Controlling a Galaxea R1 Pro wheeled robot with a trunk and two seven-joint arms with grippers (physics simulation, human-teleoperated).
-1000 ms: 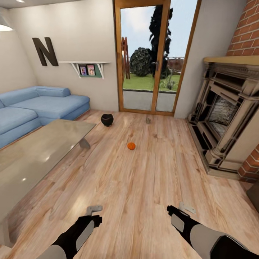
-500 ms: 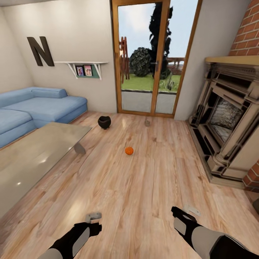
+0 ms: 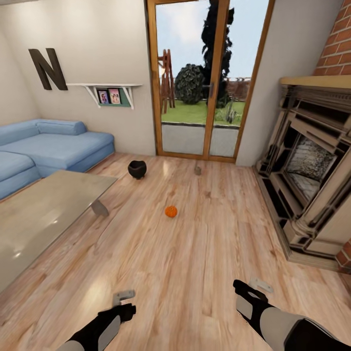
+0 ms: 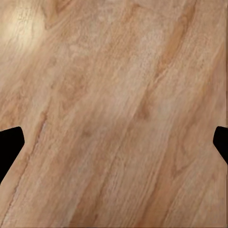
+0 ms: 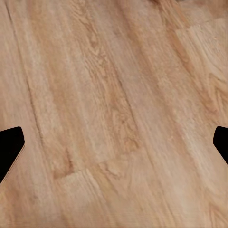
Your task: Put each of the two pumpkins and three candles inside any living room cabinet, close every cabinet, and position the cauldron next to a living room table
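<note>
Since a second ago my head camera has edged forward — sofa, wall letter and table have all slid leftward in the frame, and the pumpkin sits lower; nothing on the floor itself has been displaced. Nearest me, left gripper (image 3: 123, 295) and right gripper (image 3: 257, 283) hang low over bare wooden floor (image 3: 195, 263), holding nothing; in both wrist views the dark fingertips (image 4: 9, 145) sit at the far edges with only planks between them, so I log both as spread wide. To my left, the table (image 3: 44, 214) with its glossy grey-olive top runs toward the near corner. Ahead, mid-floor, one orange pumpkin (image 3: 171, 211) rests alone, well apart from both grippers. Farther on, the black cauldron (image 3: 137, 168) stands on the floor just past the table's far end, near the blue sofa (image 3: 53, 148). One small grey candle (image 3: 198, 170) sits before the glass door (image 3: 202, 83) — detail too fine to resolve. Fireplace (image 3: 312, 170) fills the right wall.
</note>
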